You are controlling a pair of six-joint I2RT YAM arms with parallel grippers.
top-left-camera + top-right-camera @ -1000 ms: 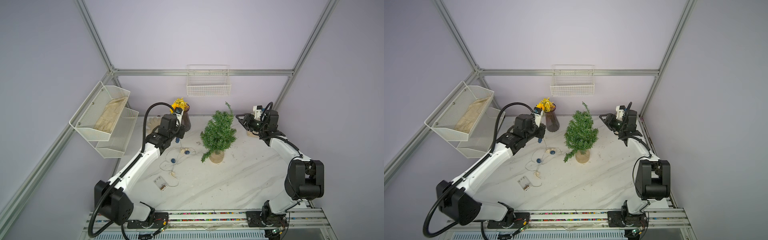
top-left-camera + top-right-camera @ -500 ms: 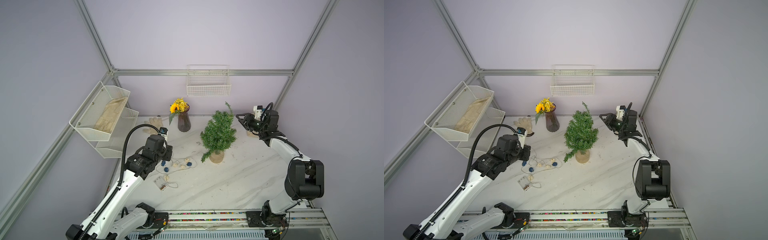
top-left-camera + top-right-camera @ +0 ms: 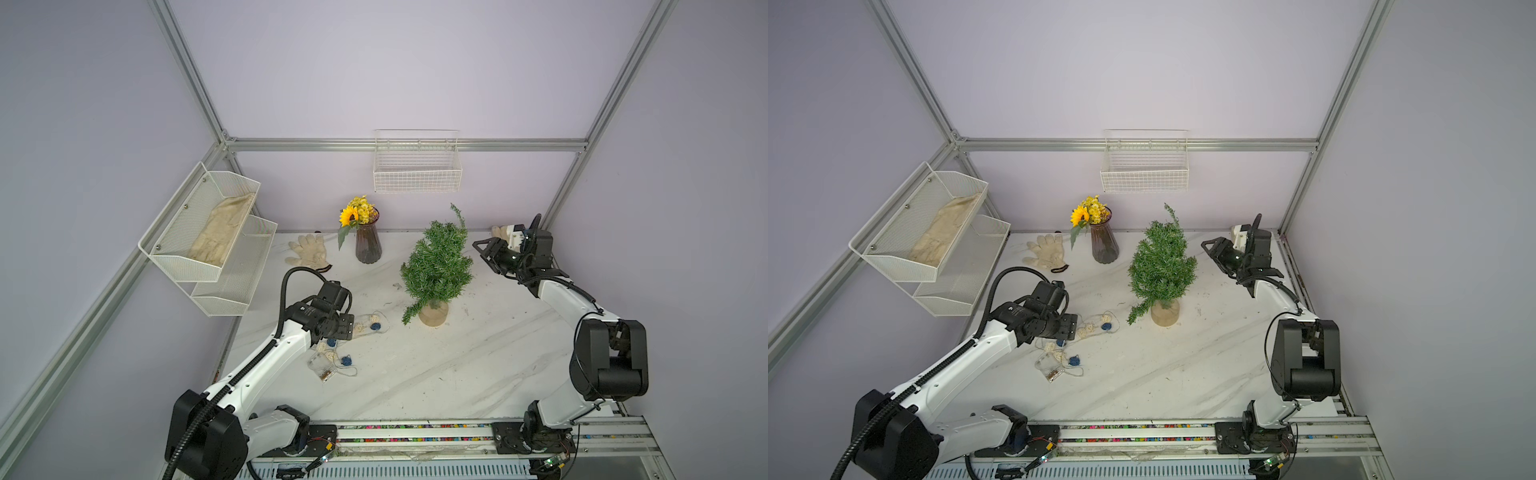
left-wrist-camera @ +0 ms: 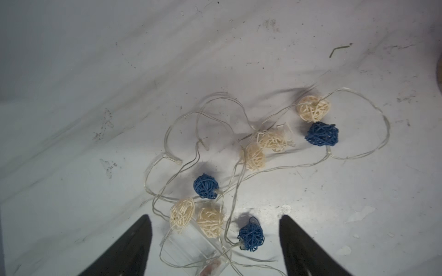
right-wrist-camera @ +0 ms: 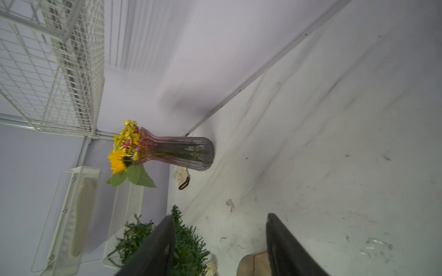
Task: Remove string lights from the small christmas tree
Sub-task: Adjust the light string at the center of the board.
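Observation:
The string lights (image 3: 376, 327) lie in a loose heap on the white table, left of the small christmas tree (image 3: 436, 266). Thin wire loops link cream and blue woven balls (image 4: 251, 155) to a clear battery box (image 4: 196, 251). No lights show on the tree in both top views. My left gripper (image 4: 215, 216) hangs open just above the heap, gripping nothing, with the battery box (image 3: 1048, 365) below its fingers. My right gripper (image 5: 220, 216) stands open at the tree's right side, near its branches (image 5: 189, 241) and apart from them (image 3: 1210, 249).
A dark vase of yellow flowers (image 3: 368, 245) and a pale glove (image 3: 307, 251) sit at the back left. A wire basket (image 3: 417, 166) hangs on the back wall. A two-tier mesh shelf (image 3: 208, 232) juts from the left wall, close to my left arm.
My left arm swung from beside the vase down toward the front left, trailing the lights onto the table, then opened and let them go. My right arm dipped slightly.

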